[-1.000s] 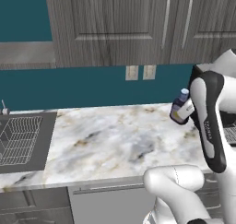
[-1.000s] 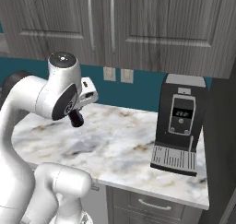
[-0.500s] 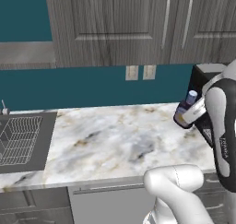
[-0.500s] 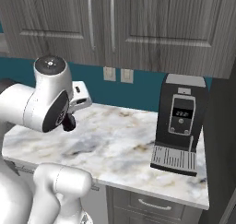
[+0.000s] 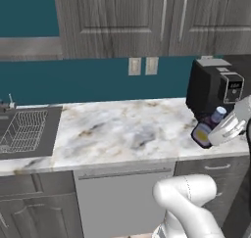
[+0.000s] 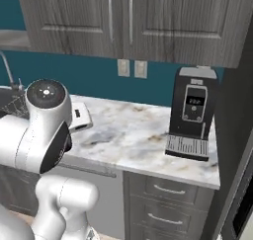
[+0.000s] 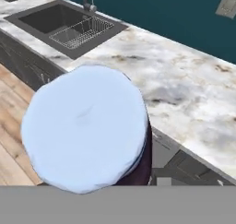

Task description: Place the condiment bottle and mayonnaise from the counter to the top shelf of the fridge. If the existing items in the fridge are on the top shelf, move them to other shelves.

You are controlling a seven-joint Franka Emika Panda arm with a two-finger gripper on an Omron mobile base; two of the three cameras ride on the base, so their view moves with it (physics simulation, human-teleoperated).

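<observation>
Bottle (image 5: pixel 208 129) transport is the step in hand, judged from the pictures. The gripper (image 5: pixel 223 133) is pinched on the bottle, which hangs tilted in the air at the right end of the counter (image 5: pixel 122 131), in front of the coffee machine (image 5: pixel 211 87), cap up and toward the hand, orange-yellow label facing the camera. In the hand view the blue cap (image 7: pixel 87 126) sits directly under the lens, so the grip is high on the body. The tilt likely follows the wrist's swing toward the fridge. The sink (image 7: pixel 64 22) lies well apart at the far end. The mayonnaise is yet to be moved.
</observation>
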